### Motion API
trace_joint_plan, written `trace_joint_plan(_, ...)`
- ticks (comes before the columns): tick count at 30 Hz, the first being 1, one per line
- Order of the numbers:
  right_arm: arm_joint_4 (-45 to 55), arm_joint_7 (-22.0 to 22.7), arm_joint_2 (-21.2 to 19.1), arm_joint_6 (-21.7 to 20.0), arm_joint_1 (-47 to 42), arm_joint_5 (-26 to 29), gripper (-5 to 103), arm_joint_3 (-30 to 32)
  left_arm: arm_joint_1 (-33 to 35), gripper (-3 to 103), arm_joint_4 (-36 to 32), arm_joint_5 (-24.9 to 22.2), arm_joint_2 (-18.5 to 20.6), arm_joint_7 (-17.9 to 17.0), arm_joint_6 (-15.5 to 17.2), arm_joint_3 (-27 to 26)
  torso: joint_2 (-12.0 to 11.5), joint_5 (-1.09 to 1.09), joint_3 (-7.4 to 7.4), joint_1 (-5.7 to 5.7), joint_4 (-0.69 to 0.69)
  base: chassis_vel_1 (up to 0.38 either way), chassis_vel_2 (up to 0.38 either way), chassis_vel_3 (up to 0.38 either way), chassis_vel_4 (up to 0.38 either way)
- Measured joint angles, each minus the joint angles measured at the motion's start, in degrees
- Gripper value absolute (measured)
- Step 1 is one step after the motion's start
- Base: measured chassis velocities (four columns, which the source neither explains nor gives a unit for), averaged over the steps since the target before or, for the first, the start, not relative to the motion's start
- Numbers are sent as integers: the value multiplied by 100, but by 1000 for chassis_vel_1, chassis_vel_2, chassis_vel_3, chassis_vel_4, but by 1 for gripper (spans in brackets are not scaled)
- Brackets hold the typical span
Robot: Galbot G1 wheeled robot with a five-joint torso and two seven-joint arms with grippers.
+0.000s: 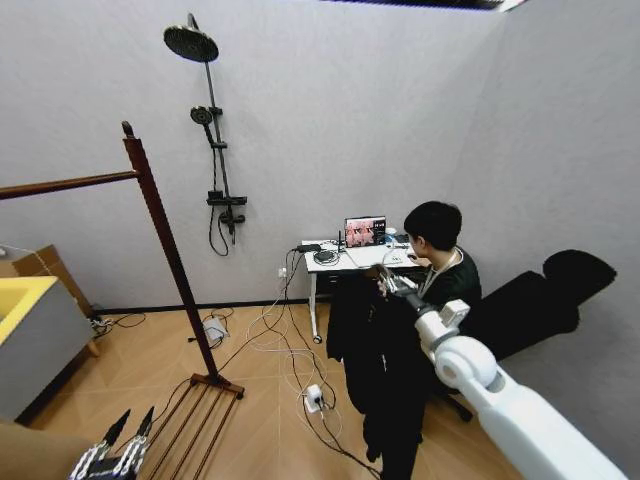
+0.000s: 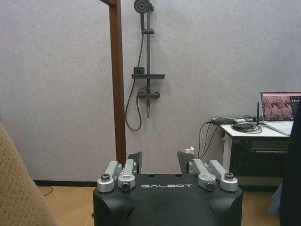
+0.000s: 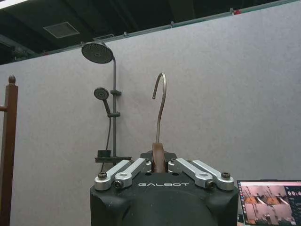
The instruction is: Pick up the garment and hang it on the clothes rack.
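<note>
Garment (image 1: 375,350) hangs below right gripper (image 3: 159,162) (seemingly clamped).

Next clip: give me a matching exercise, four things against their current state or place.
Things:
1. garment
2. clothes rack
3. left gripper
4. right gripper

States:
A. open, holding nothing
B. shut on the hanger
C. hanging from the hanger, off the floor
D. bar bare, standing at the robot's left

Pairs: 1-C, 2-D, 3-A, 4-B

The wooden floor (image 1: 250,400) carries the clothes rack (image 1: 165,240), tangled cables (image 1: 290,350) and a white desk (image 1: 340,262).
</note>
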Motion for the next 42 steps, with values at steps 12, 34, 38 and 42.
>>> trace_joint_plan(12, 233, 395, -25, -316, -203, -236, 10, 170, 0, 46, 0, 0, 0, 0, 0, 0, 0, 1, 0, 0, -3, 0, 0, 0, 0)
trace_joint_plan(34, 42, -293, 156, 361, -371, -1040, 10, 120, 0, 46, 0, 0, 0, 0, 0, 0, 0, 1, 0, 0, -2, 0, 0, 0, 0)
trace_joint_plan(38, -20, -328, 255, 387, -284, -855, 10, 34, 0, 46, 0, 0, 0, 0, 0, 0, 0, 0, 0, 0, -2, 0, 0, 0, 0)
trace_joint_plan(42, -308, -601, 408, 582, 81, -736, 10, -152, 0, 46, 0, 0, 0, 0, 0, 0, -19, 0, -10, -8, -2, 0, 0, 0, 0)
